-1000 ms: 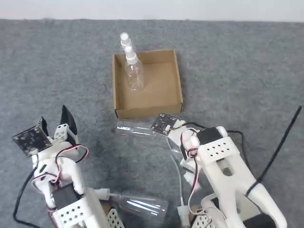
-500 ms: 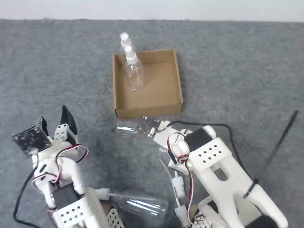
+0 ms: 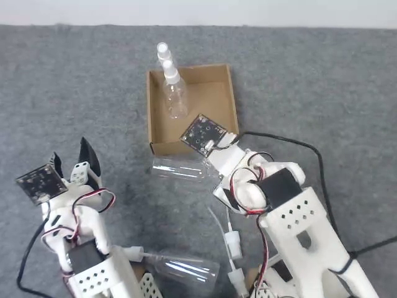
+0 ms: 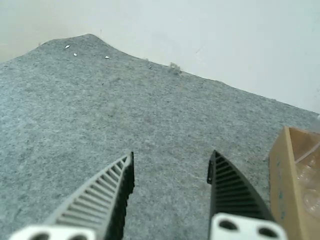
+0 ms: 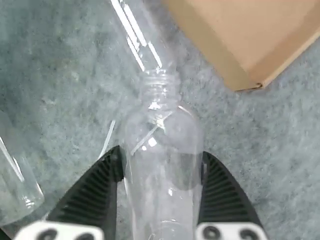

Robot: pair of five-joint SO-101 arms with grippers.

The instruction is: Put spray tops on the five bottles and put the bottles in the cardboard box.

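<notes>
Grey felt covers the tabletop (image 3: 310, 74). Your right gripper (image 5: 160, 152) clamps an uncapped bottle (image 5: 160, 125) beside the cardboard box (image 3: 151, 112); the left gripper (image 4: 172, 154) has its jaws apart. Capping looks next: seat a spray top (image 3: 232, 243) squarely on its neck.

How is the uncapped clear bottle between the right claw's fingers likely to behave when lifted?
The clear bottle looks empty and thin-walled, so it is probably light and may dent under a squeeze. Its smooth round body, between the ribbed fingers of the right claw, could slip or twist. Laid on its side, it would likely roll.
</notes>
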